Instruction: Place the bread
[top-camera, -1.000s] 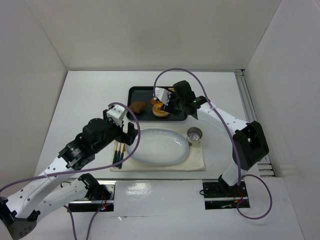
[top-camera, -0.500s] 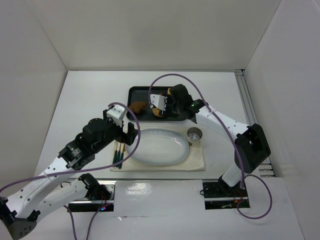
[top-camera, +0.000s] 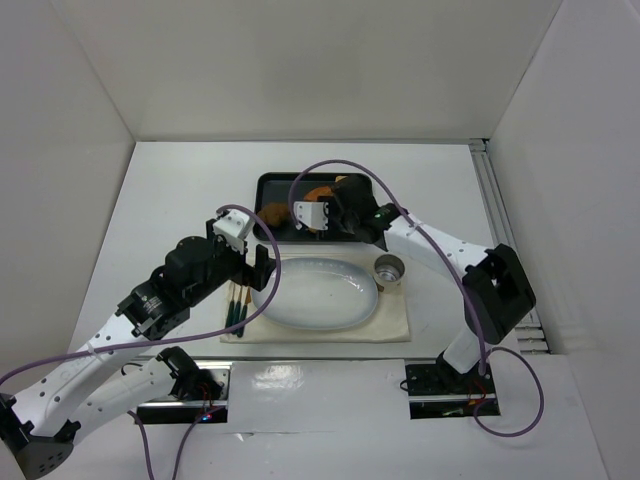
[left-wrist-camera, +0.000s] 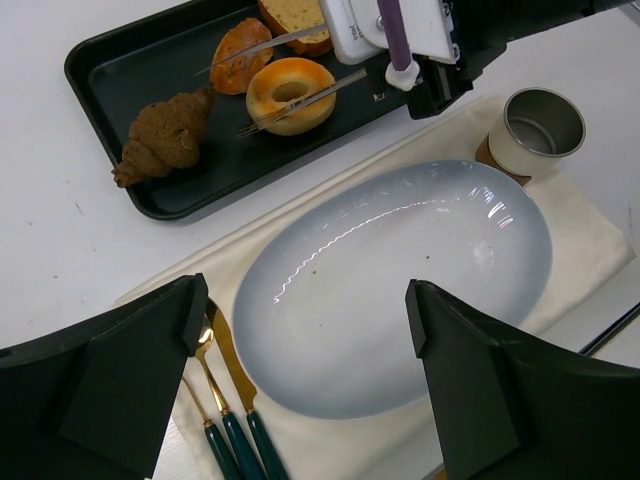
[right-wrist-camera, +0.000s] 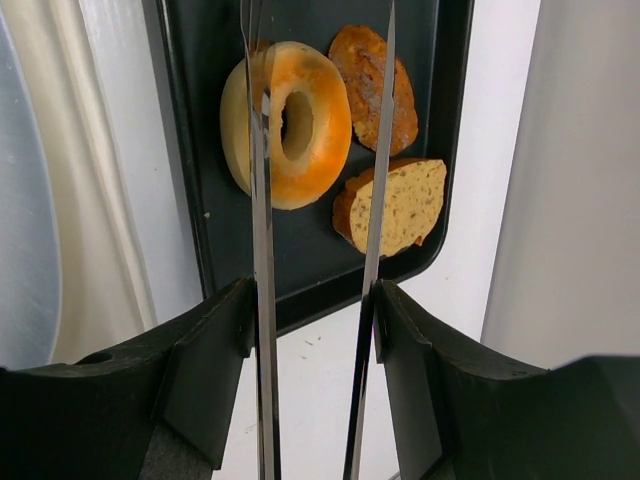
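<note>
The worry I have is a wrong pick. The tongs hang right over the doughnut, with the orange-brown bun and the bread slice just beyond. Squeezing here would likely catch one of those. Those thin metal arms also look slippery for a lumpy pastry with tapered ends, so it could twist out or drop short of the oval plate.

The right gripper is clamped around the tongs. The tongs themselves stand part-way open with nothing between their arms.

The bread, a dark croissant, lies at the far left end of the black tray. It sits past the doughnut from the tong tips, close to them but not between them, and it is outside the right wrist view.

The left gripper hovers over the plate, spread wide and empty.
</note>
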